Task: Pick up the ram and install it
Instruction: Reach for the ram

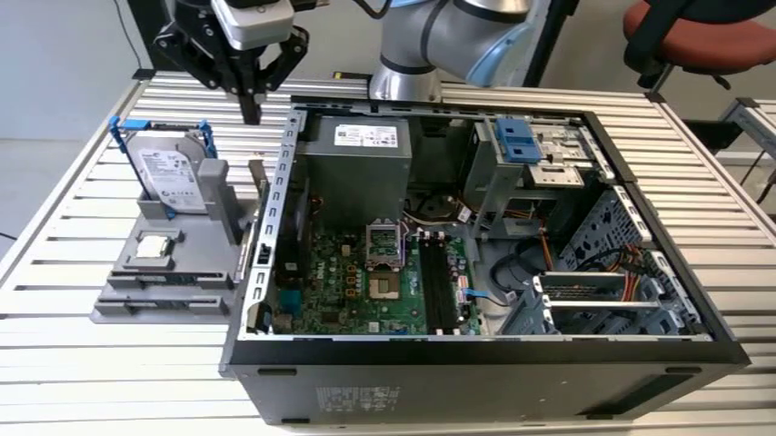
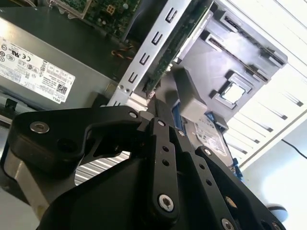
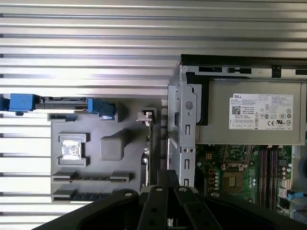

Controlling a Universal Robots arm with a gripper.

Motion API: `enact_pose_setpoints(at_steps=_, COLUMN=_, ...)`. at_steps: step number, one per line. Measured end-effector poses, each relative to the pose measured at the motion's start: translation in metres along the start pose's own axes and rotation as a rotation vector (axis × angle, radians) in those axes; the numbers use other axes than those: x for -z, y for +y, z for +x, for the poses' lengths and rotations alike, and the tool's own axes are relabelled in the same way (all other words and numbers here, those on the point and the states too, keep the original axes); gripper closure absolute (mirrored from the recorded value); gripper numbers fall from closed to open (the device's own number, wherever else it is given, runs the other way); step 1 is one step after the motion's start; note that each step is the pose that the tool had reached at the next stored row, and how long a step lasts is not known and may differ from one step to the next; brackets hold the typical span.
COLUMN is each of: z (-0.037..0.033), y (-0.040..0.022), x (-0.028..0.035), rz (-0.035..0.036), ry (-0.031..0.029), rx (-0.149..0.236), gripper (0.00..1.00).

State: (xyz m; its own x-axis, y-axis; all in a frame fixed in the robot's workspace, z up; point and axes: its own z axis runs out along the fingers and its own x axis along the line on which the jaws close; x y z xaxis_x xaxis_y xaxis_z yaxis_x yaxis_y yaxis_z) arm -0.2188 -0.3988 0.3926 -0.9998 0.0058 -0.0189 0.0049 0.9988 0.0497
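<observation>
Grey moulded fixture [image 1: 158,272] on slatted surface [image 1: 73,363] beside open computer case [image 1: 485,372]: ram [image 3: 148,148] stands on edge in a slot at the fixture's front, presumably to present its upper edge for grasping; gripper [image 1: 251,109] above it, pinched together, empty.

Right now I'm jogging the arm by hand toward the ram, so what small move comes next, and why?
Probably open the jaws: the gripper looks shut, hanging above the ram, which stands on edge in the gray holder.
</observation>
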Motion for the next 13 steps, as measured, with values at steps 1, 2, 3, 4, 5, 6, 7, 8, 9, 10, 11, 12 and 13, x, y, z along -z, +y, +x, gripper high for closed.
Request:
enact_pose_setpoints(at_steps=1, z=0.0017, y=0.0, x=0.0, rz=-0.0001, ry=-0.0001, rx=0.0, gripper=1.0)
enact_pose_setpoints(at_steps=2, z=0.0033, y=0.0, x=0.0, rz=0.0, ry=-0.0001, rx=0.0, gripper=1.0)
enact_pose_setpoints(at_steps=3, z=0.0048, y=0.0, x=0.0001, rz=0.0, ry=0.0, rx=0.0, gripper=1.0)
enact_pose_setpoints(at_steps=4, z=0.0064, y=0.0, x=0.0001, rz=-0.0001, ry=0.0, rx=0.001, gripper=1.0)
enact_pose_setpoints(at_steps=5, z=0.0079, y=0.0, x=0.0001, rz=-0.0001, ry=0.0, rx=0.001, gripper=1.0)
enact_pose_setpoints(at_steps=6, z=0.0093, y=0.0, x=0.0001, rz=-0.0001, ry=0.0, rx=0.001, gripper=1.0)
enact_pose_setpoints(at_steps=7, z=0.0107, y=0.0, x=0.0002, rz=-0.0001, ry=0.0, rx=0.001, gripper=1.0)
enact_pose_setpoints(at_steps=8, z=0.0121, y=0.0, x=0.0002, rz=-0.0002, ry=0.0, rx=0.001, gripper=1.0)
enact_pose_setpoints(at_steps=9, z=0.0135, y=-0.0001, x=0.0002, rz=-0.0001, ry=0.0, rx=0.002, gripper=1.0)
enact_pose_setpoints(at_steps=10, z=0.0149, y=-0.0001, x=0.0003, rz=-0.0001, ry=0.0, rx=0.002, gripper=1.0)
enact_pose_setpoints(at_steps=11, z=0.0164, y=-0.0001, x=0.0003, rz=-0.0001, ry=0.0001, rx=0.002, gripper=1.0)
enact_pose_setpoints(at_steps=12, z=0.0179, y=-0.0001, x=0.0003, rz=-0.0001, ry=0.0, rx=0.002, gripper=1.0)
enact_pose_setpoints(at_steps=13, z=0.0195, y=-0.0001, x=0.0004, rz=0.0, ry=0.0001, rx=0.002, gripper=1.0)
